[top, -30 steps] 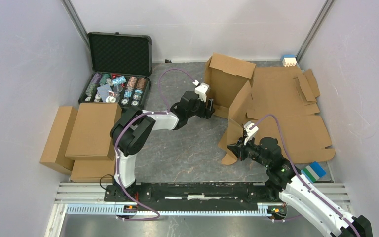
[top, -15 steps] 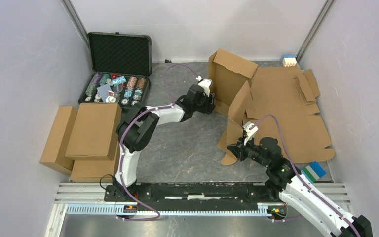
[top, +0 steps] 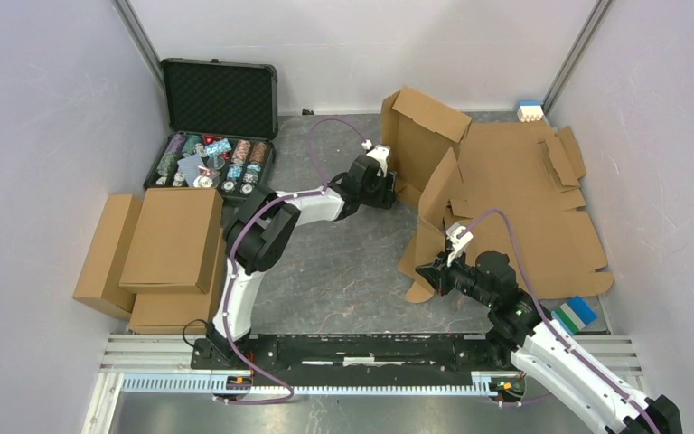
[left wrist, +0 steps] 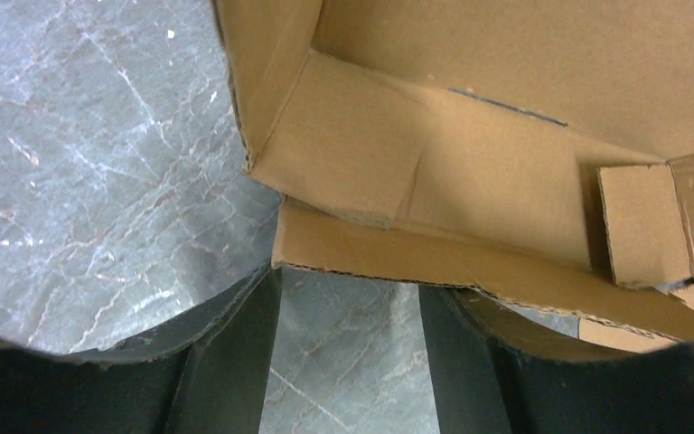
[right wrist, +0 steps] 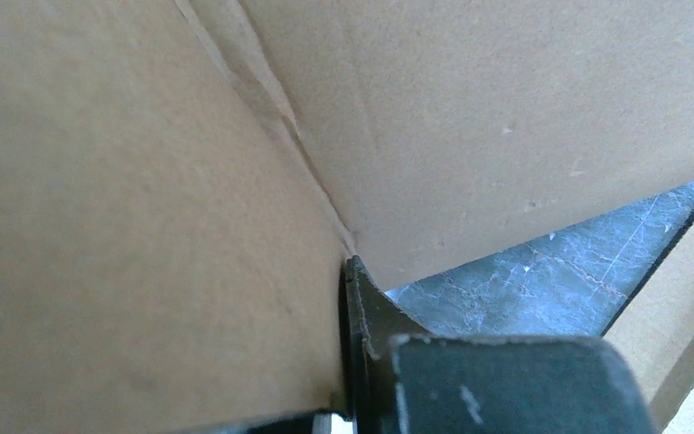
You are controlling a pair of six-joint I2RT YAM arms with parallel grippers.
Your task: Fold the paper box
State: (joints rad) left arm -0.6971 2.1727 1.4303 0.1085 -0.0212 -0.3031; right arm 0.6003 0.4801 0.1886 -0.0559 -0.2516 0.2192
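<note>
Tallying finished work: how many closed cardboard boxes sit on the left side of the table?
3 closed boxes: one by the left wall, one lying on top, one under it at the near edge. More could be hidden beneath.

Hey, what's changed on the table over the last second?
The left gripper reached farther out, up to the raised left panel of the paper box, jaws open and gripping nothing. That panel's top flap tipped a little. The right gripper stayed shut on the box's near-left flap, and the rest of the sheet did not shift.
</note>
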